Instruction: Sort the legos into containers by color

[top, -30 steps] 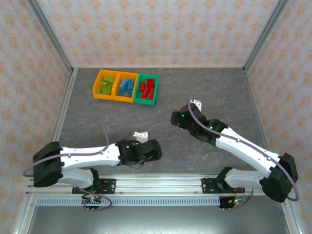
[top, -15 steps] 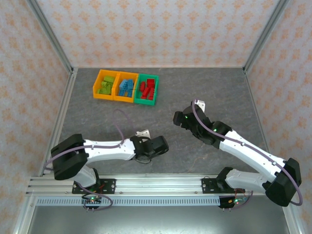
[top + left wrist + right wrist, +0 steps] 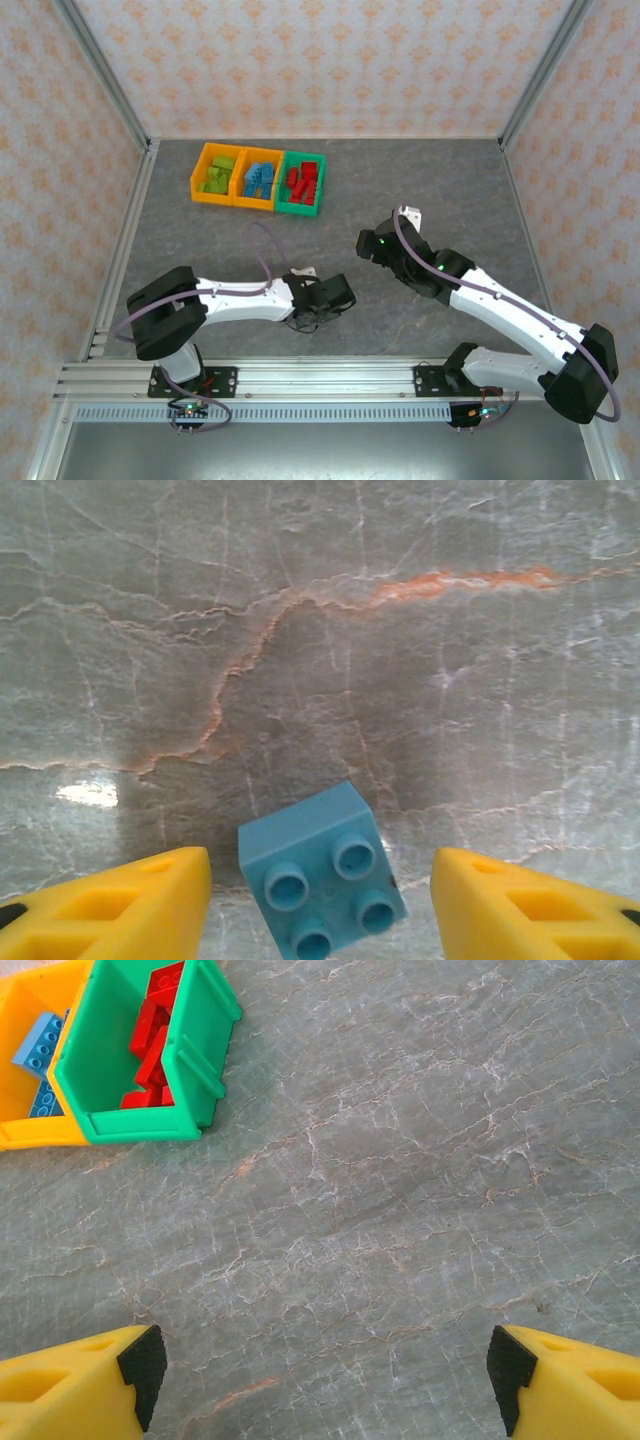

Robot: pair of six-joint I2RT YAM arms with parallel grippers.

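Observation:
A light blue lego (image 3: pixel 322 882) lies studs-up on the grey table between the yellow fingers (image 3: pixel 130 905) of my left gripper (image 3: pixel 320 885). The jaws are open, with a gap on each side of the brick. In the top view that left gripper (image 3: pixel 330 296) points down near the table's front middle. My right gripper (image 3: pixel 325 1360) is open over bare table; in the top view the right gripper (image 3: pixel 372 243) hovers right of centre. The containers stand in a row at the back left: an orange bin (image 3: pixel 197 180) with green legos (image 3: pixel 216 174), an orange bin (image 3: pixel 255 203) with blue legos (image 3: pixel 259 178), and a green bin (image 3: pixel 297 210) with red legos (image 3: pixel 302 180).
In the right wrist view the green bin (image 3: pixel 205 1055) and part of an orange bin (image 3: pixel 30 1138) sit at the upper left. Patterned walls and metal frame posts (image 3: pixel 105 95) enclose the table. An aluminium rail (image 3: pixel 320 375) runs along the near edge.
My left arm has swung to the right along the front of the table, and its fingers have drawn closer together around the blue lego. The right arm shifted slightly right, then stayed still.

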